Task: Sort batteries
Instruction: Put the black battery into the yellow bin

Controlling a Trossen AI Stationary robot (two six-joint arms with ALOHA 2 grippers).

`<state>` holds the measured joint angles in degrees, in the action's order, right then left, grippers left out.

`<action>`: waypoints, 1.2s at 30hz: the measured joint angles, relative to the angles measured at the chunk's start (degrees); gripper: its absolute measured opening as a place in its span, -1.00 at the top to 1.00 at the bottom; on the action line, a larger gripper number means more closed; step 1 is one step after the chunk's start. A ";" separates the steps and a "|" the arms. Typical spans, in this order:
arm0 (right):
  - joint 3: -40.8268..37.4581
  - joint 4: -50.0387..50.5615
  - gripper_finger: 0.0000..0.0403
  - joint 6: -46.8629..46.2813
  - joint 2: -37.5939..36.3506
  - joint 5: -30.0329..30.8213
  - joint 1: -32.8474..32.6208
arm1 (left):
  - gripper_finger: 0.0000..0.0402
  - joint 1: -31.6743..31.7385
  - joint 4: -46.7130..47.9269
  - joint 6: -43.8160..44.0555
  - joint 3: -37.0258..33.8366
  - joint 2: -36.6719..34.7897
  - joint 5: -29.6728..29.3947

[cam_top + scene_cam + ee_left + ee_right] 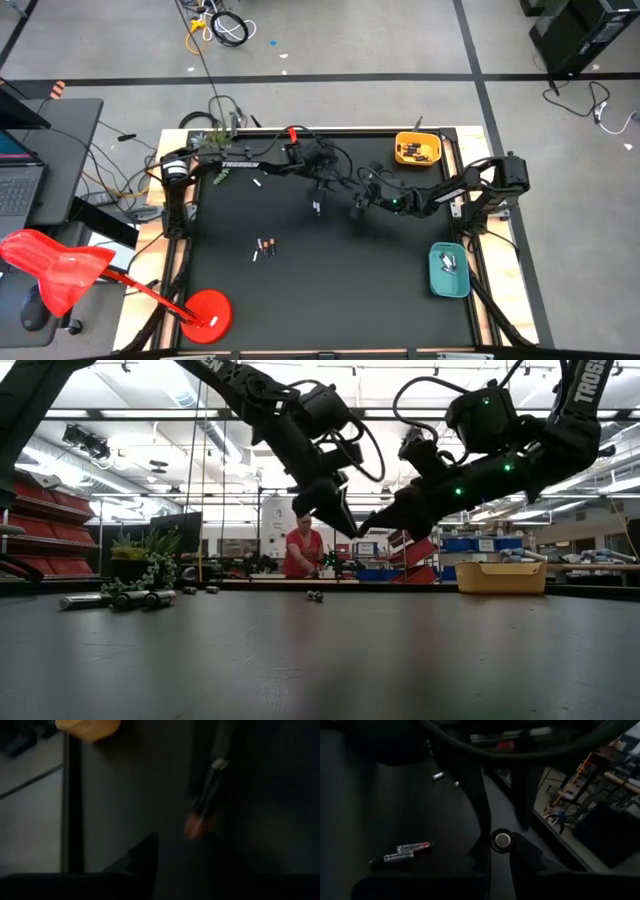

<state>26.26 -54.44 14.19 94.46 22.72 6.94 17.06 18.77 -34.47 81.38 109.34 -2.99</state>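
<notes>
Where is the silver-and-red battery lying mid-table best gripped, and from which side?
Across the middle of the battery, from straight above. This thin cylinder lies flat on the table with a dark battery close along one long side, so its other long side is freer. The left hand and right hand hover farther back.

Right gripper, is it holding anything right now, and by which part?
Yes. The right gripper holds a battery between its fingertips, gripped round its body with one end cap facing the wrist camera. It hangs above the table, beside the left gripper.
</notes>
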 joint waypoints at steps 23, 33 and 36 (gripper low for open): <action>16.98 75.10 0.77 -27.77 -16.63 13.70 21.70 | 0.24 -2.56 0.99 8.05 -7.04 -8.34 -12.24; 16.96 77.04 0.65 -27.73 -15.57 11.39 33.09 | 0.32 -3.64 -7.34 16.88 -27.91 -27.50 -16.26; 16.96 77.22 0.38 -27.71 -14.86 8.71 34.90 | 0.32 -4.01 -6.84 20.01 -32.37 -31.67 -17.31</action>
<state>43.22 22.78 -13.51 79.60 31.43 41.84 13.05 11.93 -14.46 49.01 77.67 -20.30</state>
